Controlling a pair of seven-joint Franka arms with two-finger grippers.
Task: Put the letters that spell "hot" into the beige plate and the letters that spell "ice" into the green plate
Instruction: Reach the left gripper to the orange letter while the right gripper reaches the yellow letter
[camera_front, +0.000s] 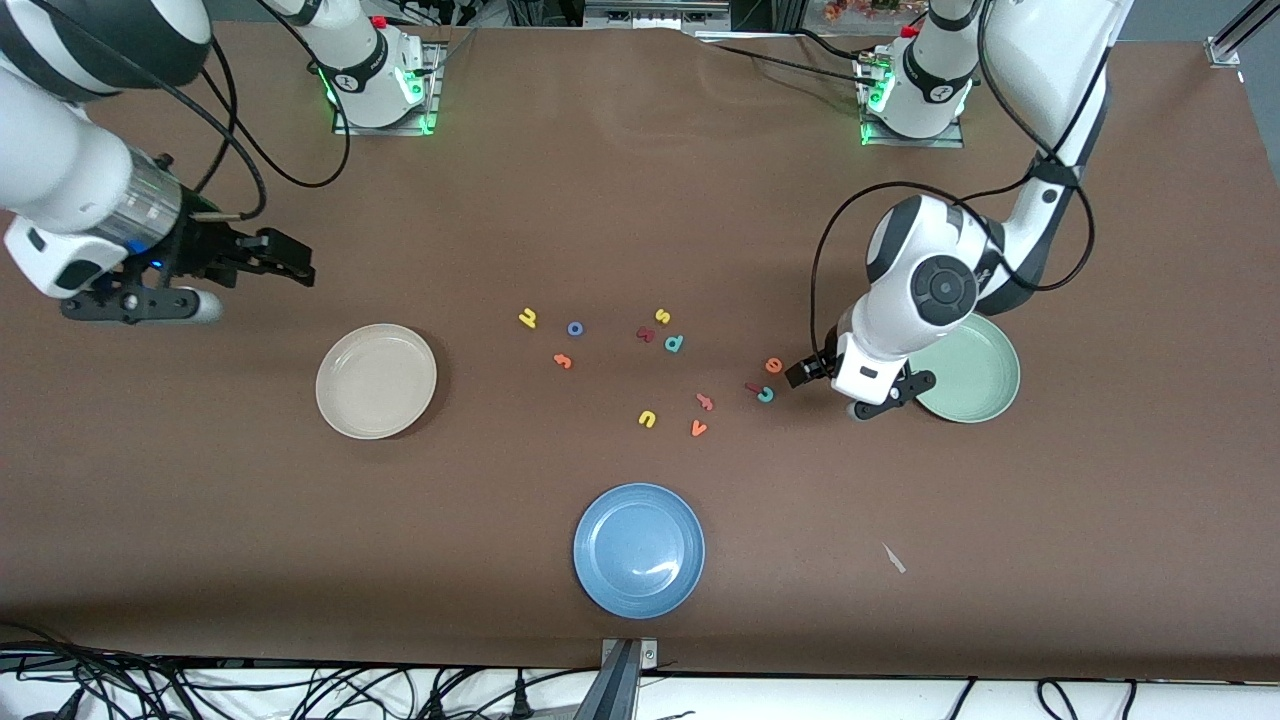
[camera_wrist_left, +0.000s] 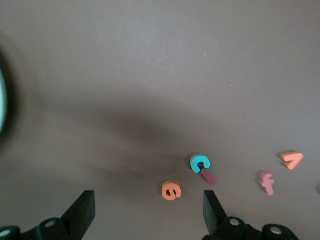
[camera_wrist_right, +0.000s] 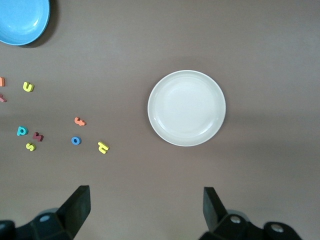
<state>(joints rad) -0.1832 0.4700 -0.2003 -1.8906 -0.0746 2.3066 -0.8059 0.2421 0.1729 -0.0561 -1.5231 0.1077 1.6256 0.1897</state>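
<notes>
I see my right gripper (camera_front: 290, 262) waiting wide open above bare table (camera_front: 200, 520), near the empty beige plate (camera_front: 376, 380). The yellow h (camera_front: 528, 319), blue o (camera_front: 575, 328) and orange t (camera_front: 563, 360) lie mid-table. The red i (camera_wrist_left: 208, 176) touches the teal c (camera_wrist_left: 200, 163), beside the orange e (camera_wrist_left: 171, 190). My left gripper (camera_front: 805, 372) hovers open just beside them, by the empty green plate (camera_front: 985, 385).
</notes>
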